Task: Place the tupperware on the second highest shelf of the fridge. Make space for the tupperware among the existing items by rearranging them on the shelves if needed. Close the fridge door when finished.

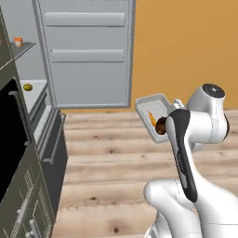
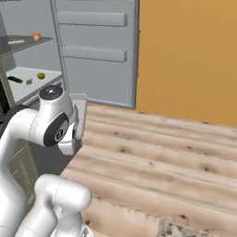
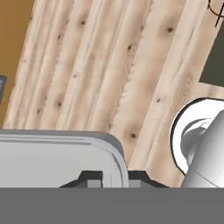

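you are in the carrying step: the tupperware (image 1: 154, 116), a pale grey open box with something orange inside, is up off the floor at the end of the arm, out over the wooden floor (image 2: 176, 152) and well apart from the fridge (image 2: 28, 51). in the hand view the gripper (image 3: 113, 177) sits at the box's rounded rim, with the dark fingertips (image 3: 91, 176) close on either side of that rim, so you appear to be pinching the edge of the tupperware, though the fingers are mostly cut off at the bottom of that view. the fridge door (image 1: 86, 51) stands wide open with its grey bin ledges facing you. the white bottom shelf (image 2: 32, 76) already carries a dark green cucumber (image 2: 15, 79), a yellow-green fruit (image 2: 41, 76) and a small grey-brown lump (image 2: 29, 82) between them; the thin dark shelf (image 2: 25, 43) above, the second highest, holds a pale yellow stick (image 2: 15, 42) and a small orange cup (image 2: 36, 36). the next move, as i judge it, calls for bringing the box toward the thin dark shelf, and you may need to shift the stick and the cup first to free a patch broad enough. in the right base view the arm covers most of the tupperware, the left of the shelves is cut off, and you cannot tell how deep the free space runs.
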Controlling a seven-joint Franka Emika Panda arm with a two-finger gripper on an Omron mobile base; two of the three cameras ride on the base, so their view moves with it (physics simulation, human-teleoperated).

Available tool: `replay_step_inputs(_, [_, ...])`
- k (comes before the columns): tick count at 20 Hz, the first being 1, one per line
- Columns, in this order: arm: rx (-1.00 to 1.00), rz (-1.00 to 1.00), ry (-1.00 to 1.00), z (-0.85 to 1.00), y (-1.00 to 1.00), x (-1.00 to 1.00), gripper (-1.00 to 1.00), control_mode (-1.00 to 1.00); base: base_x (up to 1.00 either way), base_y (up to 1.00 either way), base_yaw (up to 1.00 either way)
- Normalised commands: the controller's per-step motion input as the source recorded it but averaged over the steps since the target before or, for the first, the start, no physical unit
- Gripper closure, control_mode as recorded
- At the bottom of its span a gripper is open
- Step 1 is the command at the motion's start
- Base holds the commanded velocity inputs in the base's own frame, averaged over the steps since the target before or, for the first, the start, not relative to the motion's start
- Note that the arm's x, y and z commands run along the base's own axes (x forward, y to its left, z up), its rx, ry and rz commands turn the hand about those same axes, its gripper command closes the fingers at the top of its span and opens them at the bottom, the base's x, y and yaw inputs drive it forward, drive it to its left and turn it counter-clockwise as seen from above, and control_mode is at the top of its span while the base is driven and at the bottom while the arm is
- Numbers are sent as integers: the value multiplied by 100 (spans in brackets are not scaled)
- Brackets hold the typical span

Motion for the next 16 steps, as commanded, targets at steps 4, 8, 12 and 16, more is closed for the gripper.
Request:
replay_step_inputs(4, [0,0,0,0,0,0,100,100,68,-45,-6])
replay_step_inputs(8, [0,0,0,0,0,0,100,100,73,-47,0])
replay_step_inputs(12, [0,0,0,0,0,0,100,100,75,-50,0])
replay_step_inputs(16, [0,0,0,0,0,0,100,100,70,-47,0])
